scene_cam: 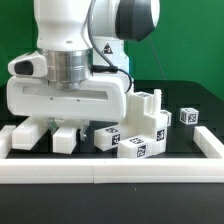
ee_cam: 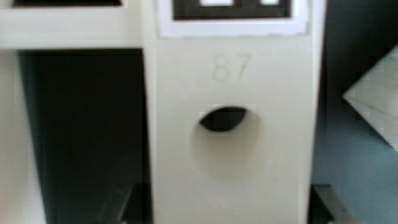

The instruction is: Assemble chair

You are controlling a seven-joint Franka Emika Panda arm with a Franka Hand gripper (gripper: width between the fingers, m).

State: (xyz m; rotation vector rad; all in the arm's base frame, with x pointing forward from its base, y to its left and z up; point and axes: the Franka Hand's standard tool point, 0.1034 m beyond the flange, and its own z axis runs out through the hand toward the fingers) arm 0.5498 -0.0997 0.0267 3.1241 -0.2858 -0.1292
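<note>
At the exterior view's left, the gripper sits low at the table, behind the border rail. Stacked chair parts lie at centre, with a small cube to the right. The wrist view shows a long bar between the fingers. They clamp it. Judged step: grasping the bar. Next move: lift clear.

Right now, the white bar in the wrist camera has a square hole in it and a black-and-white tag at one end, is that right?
Not quite. The hole in the white bar is round, not square; the wrist view shows it. The black-and-white tag at one end is there.
</note>
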